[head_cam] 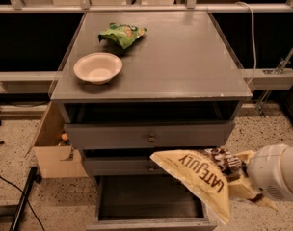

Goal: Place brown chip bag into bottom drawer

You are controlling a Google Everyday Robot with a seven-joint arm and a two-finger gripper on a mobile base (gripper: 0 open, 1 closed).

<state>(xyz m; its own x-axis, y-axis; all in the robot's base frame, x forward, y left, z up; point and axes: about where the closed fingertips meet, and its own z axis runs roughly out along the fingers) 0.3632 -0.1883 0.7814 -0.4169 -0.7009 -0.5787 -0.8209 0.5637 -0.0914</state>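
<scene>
The brown chip bag (199, 177) is hanging over the right side of the open bottom drawer (137, 199), the pincer (243, 176) clamped on its right end, and its drooping near end is risking snagging the drawer rim.
</scene>
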